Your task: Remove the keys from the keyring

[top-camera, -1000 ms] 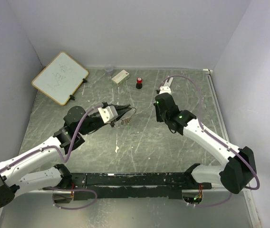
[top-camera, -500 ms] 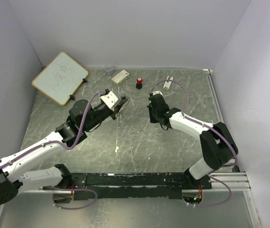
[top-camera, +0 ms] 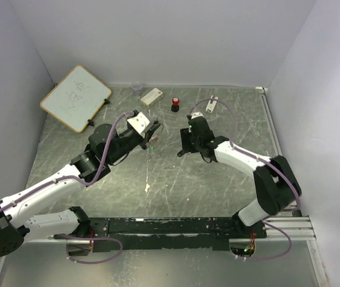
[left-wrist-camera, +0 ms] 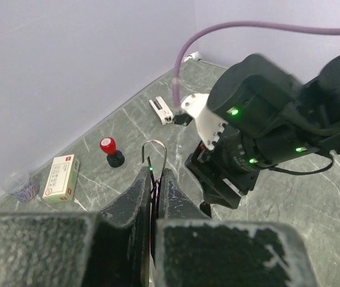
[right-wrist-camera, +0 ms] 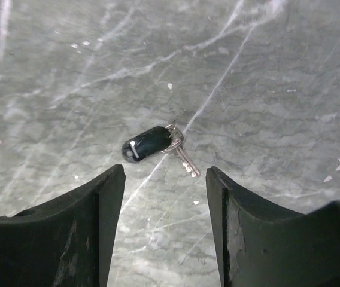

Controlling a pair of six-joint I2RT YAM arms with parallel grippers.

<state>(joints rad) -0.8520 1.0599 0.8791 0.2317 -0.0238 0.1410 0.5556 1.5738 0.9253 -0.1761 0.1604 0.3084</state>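
My left gripper is shut on the keyring. The ring's thin silver wire loop sticks up past the fingertips, and a speck of green shows between the pads. In the top view the left gripper is held above the table's middle, facing the right gripper. My right gripper is open and points down at the table. A key with a black head lies flat on the table just beyond its fingertips, its short metal blade angled toward the right finger. Nothing is between the right fingers.
Along the back wall are a whiteboard, a small plastic cup, a white box, a red-and-black knob and a white clip. Grey walls close in the table on three sides.
The right arm swung left toward the left gripper, dropped lower and opened its jaws. The left gripper moved slightly toward the back, still shut on the keyring.
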